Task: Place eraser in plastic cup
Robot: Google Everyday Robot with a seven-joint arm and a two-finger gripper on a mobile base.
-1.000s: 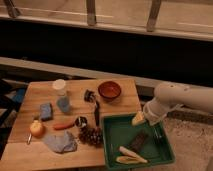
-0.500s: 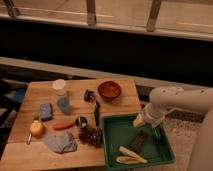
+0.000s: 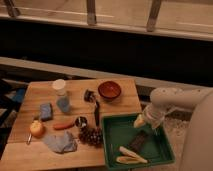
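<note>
The eraser (image 3: 138,141), a small dark block, lies flat in the green tray (image 3: 114,150) at the table's right front. The plastic cup (image 3: 61,95), clear with a whitish top and bluish lower part, stands upright at the table's back left. My gripper (image 3: 140,121) hangs at the end of the white arm over the tray's back right part, just above and to the right of the eraser, far right of the cup.
Pale yellowish long pieces (image 3: 131,156) lie in the tray's front. On the wooden table (image 3: 80,155) are a red-brown bowl (image 3: 109,90), a blue block (image 3: 46,111), a tiny dark round cup (image 3: 80,121), grapes (image 3: 91,135), a carrot (image 3: 63,125), an orange fruit (image 3: 36,128) and a grey cloth (image 3: 60,143).
The arm and gripper have shifted slightly left and down toward the eraser in the tray. The things on the table have not moved.
</note>
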